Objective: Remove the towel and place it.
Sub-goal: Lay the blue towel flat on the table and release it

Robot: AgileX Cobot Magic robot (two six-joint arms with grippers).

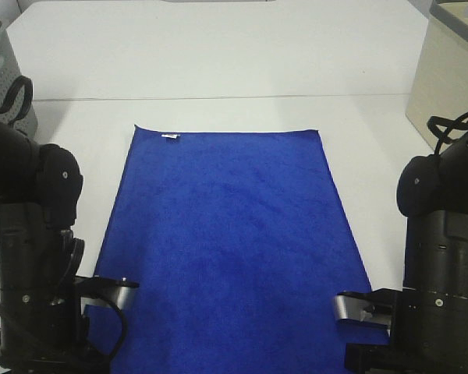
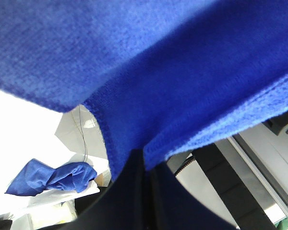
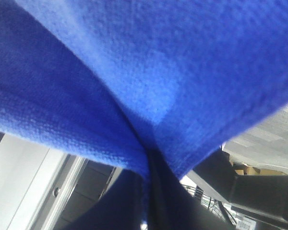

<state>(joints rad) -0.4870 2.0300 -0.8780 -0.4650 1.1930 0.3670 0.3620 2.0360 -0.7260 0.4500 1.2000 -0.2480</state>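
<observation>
— Towel (image 1: 230, 234) position?

— Spread long and flat on the white surface (image 1: 218, 62), far hem toward the back, small white tag (image 1: 170, 138) at the far left corner. Near corners raised off the surface, one in each gripper.

— Jaws?

— Left gripper (image 1: 113, 290): jaws closed on the near left corner, with the stitched hem pinched between dark fingers (image 2: 125, 203) in the left wrist view. Right gripper (image 1: 357, 308): jaws closed on the near right corner, with plush folded into the pinch between its fingers (image 3: 129, 203).

— Step in hand, by the look of it?

— Laying the near edge of the towel down, then letting go. No marked spot in view. Judged nearly done, with most of the cloth lying flat.

— How to do it well?

— Lower both near corners to the surface together, at equal height and pace, to avoid a rumpled hem or a corner tugged loose. Hold the spacing about as wide as the towel. No drawing apart, for fear of straining the pinches, and no closing in, for fear of wrinkles. Open the grippers to free the corners before any sideways travel. Otherwise, dragging plush across the surface and probable bunching. Mind the grey basket (image 1: 1, 74) at far left and the pale box (image 1: 444, 78) at far right.

— Risks?

— Thin pinches right at the edge, likely to slip under a jerk. Soft, limp cloth, so some creasing to be expected. Slow and smooth, then.
</observation>
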